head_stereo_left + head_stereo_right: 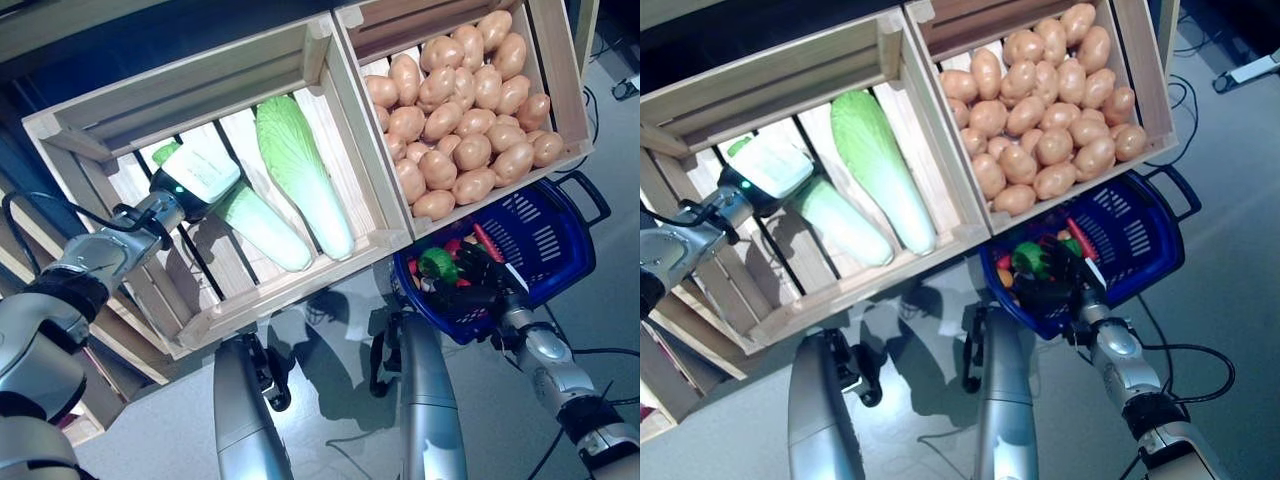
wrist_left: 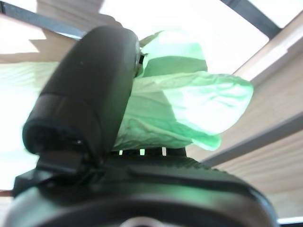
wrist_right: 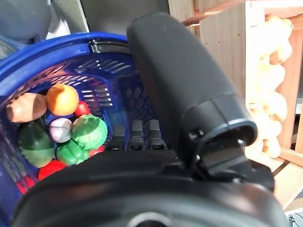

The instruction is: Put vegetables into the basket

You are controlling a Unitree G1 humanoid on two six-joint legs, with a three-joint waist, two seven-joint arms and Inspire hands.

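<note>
My left hand (image 1: 165, 205) reaches into the left wooden crate (image 1: 300, 282) and is curled round the leafy end of a pale green napa cabbage (image 1: 262, 226). In the left wrist view the thumb (image 2: 85, 94) presses on the cabbage's green leaves (image 2: 189, 109). The cabbage lies on the crate's slats. The blue plastic basket (image 1: 560, 250) stands on the floor below the right crate. It holds green, red and orange vegetables (image 3: 75, 132) and a brown one. My right hand (image 1: 478, 280) is just above the basket's near rim (image 3: 47, 52) with its fingers straight and empty.
A second napa cabbage (image 1: 300, 170) lies next to the held one in the same crate. The right crate (image 1: 572, 110) overhangs the basket's far side. The grey floor (image 1: 330, 440) lies in front of the stand.
</note>
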